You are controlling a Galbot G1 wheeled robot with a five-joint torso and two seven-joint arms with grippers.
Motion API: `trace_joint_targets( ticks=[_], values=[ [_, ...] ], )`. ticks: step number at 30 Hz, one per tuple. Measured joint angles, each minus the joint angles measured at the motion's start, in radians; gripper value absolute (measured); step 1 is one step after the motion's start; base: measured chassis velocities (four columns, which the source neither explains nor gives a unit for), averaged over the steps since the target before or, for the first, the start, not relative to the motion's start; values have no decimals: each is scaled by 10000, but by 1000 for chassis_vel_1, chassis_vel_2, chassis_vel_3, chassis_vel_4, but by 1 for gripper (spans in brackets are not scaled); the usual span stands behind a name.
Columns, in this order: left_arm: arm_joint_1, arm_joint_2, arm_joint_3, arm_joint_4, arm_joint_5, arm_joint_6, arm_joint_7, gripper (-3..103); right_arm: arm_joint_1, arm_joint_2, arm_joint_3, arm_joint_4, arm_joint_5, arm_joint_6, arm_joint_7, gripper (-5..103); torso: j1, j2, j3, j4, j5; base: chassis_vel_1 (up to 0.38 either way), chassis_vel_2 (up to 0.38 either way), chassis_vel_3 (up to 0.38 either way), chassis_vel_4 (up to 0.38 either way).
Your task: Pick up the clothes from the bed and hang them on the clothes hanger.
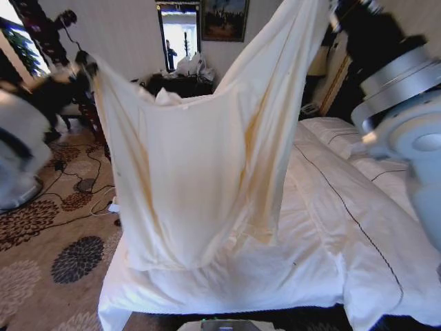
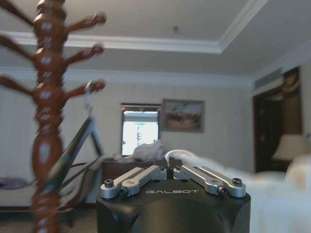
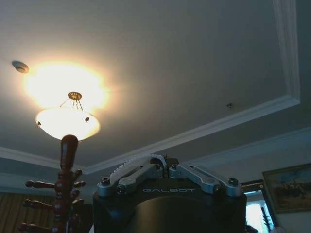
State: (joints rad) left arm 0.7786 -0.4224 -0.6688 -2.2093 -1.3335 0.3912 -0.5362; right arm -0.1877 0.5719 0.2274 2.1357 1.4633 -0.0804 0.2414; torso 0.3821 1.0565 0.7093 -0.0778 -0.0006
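One cream garment (image 1: 207,172), one bed (image 1: 331,234), one black hanger (image 2: 73,150), one wooden pole (image 2: 46,121), two hands: left hand (image 2: 170,171), right hand (image 3: 165,167).

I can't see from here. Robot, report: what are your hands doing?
Left hand and right hand both shut on the cream shirt, spread high over the bed. Hanger empty on wooden pole.

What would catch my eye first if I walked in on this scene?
A big cream garment hangs spread like a sail in front of the robot, held up at two corners: the left gripper low at one side, the right gripper much higher at the other. Beneath and behind it lies the white bed. In the left wrist view, a reddish wooden coat stand carries a black hanger on one peg.
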Motion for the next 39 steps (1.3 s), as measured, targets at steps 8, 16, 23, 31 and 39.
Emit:
trace_joint_targets(
  ticks=[8, 16, 23, 31, 39],
  values=[
    [1041, -106, 223, 565, 2331, -925, 868, 0, 97, -383, -569, -345, 56, 365, -257, 1, -3, 0, -2, 0, 9, 0, 0, 0, 0],
    [1391, -4185, -1227, 738, 1944, -901, 3266, 5, -232, -553, -651, -789, 170, 813, -547, 1, -2, 0, -2, 6, 1, 0, 0, 0, 0],
    [1439, -6308, -1391, -230, 1708, -1, 2795, 0, -1066, -189, -158, -957, -320, 1046, -820, 1, -4, 0, -2, 2, 13, 0, 0, 0, 0],
    [1437, -7250, -916, -1202, 1632, 958, 2114, 0, -2583, 1030, 764, -898, -1436, 1144, -1559, 1, -4, 1, -3, -1, 12, 0, 0, 0, 0],
    [1749, -8317, -321, -447, 2970, 922, 2316, 0, -3514, 1884, 1136, -1007, -2173, 1213, -1901, 1, -3, 0, -2, -2, 6, 0, 0, 0, 0]
  ],
)
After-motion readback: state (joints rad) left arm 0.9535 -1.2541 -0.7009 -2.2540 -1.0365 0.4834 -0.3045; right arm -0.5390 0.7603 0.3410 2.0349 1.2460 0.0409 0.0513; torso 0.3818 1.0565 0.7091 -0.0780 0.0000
